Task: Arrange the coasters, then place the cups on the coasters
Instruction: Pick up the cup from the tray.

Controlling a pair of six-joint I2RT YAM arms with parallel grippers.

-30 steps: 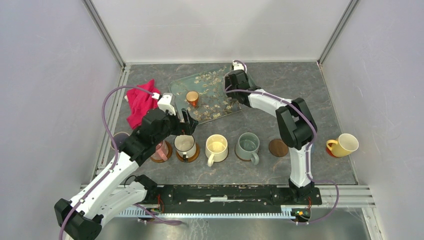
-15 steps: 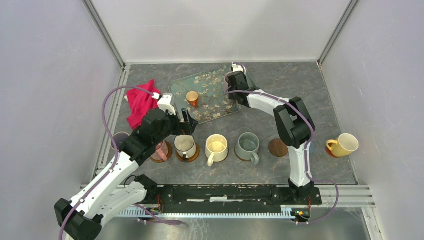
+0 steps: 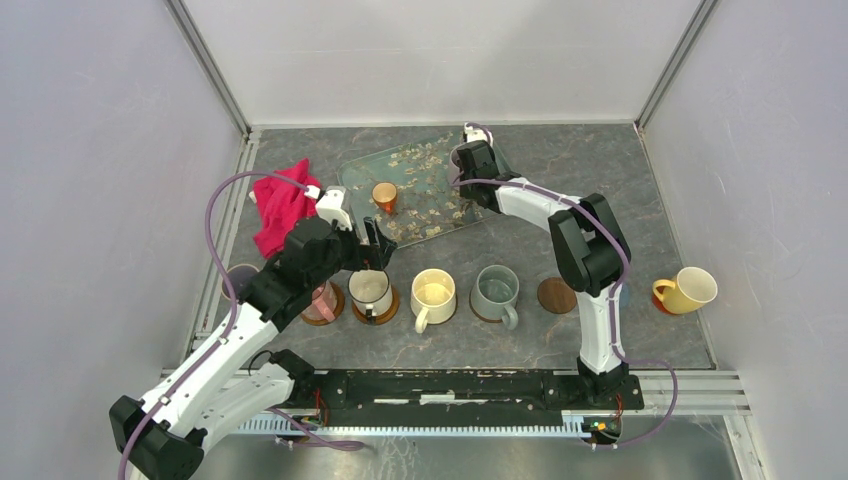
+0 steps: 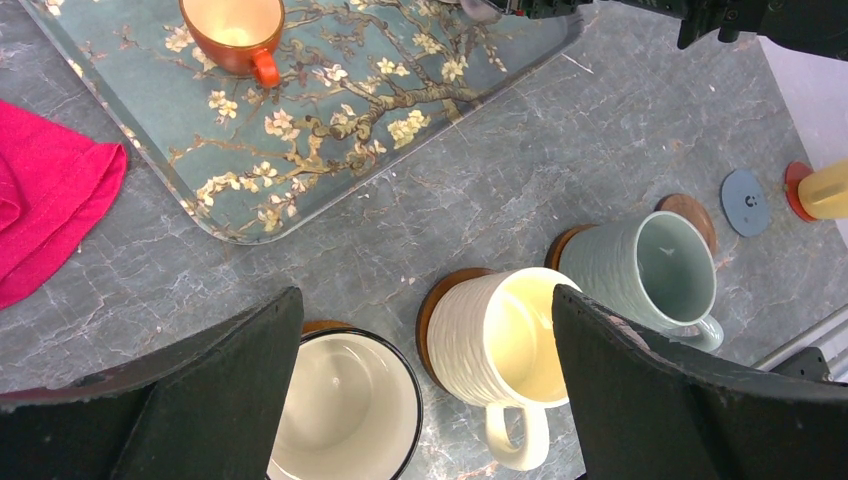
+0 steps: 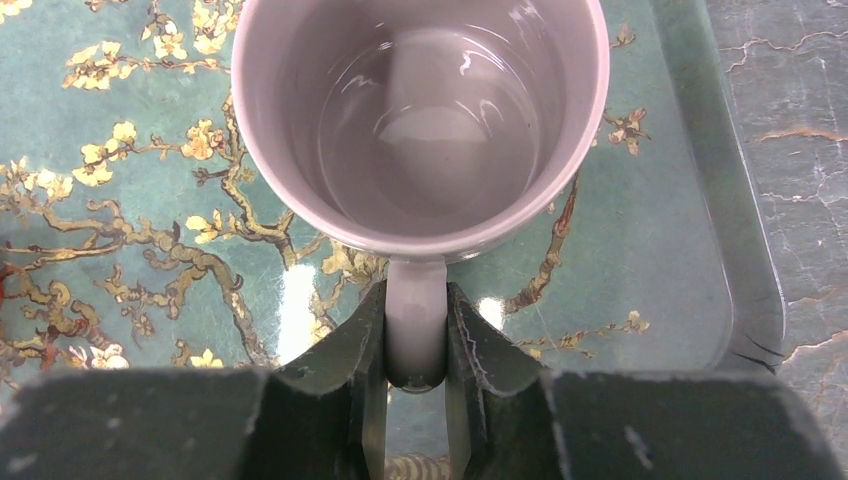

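Note:
On the floral tray (image 5: 690, 200) stands a mauve cup (image 5: 420, 120). My right gripper (image 5: 415, 340) is shut on its handle, one finger on each side. My left gripper (image 4: 425, 390) hangs open above the row of cups, between a white black-rimmed cup (image 4: 340, 410) and a cream cup (image 4: 510, 340). Both sit on brown coasters, as does the grey-green cup (image 3: 496, 289). The left arm partly hides a pink cup (image 3: 322, 298). One brown coaster (image 3: 556, 295) is bare, and so is the grey-blue coaster (image 4: 746, 202). The yellow cup (image 3: 690, 290) rests on a red coaster (image 3: 662, 303).
A small orange cup (image 3: 385, 196) stands on the tray (image 3: 425, 215) at the back. A red cloth (image 3: 280, 210) lies left of the tray. White walls with metal rails close in the table on three sides.
The right gripper has closed onto the mauve cup's handle and its wrist has shifted slightly over the tray. The left arm has not moved.

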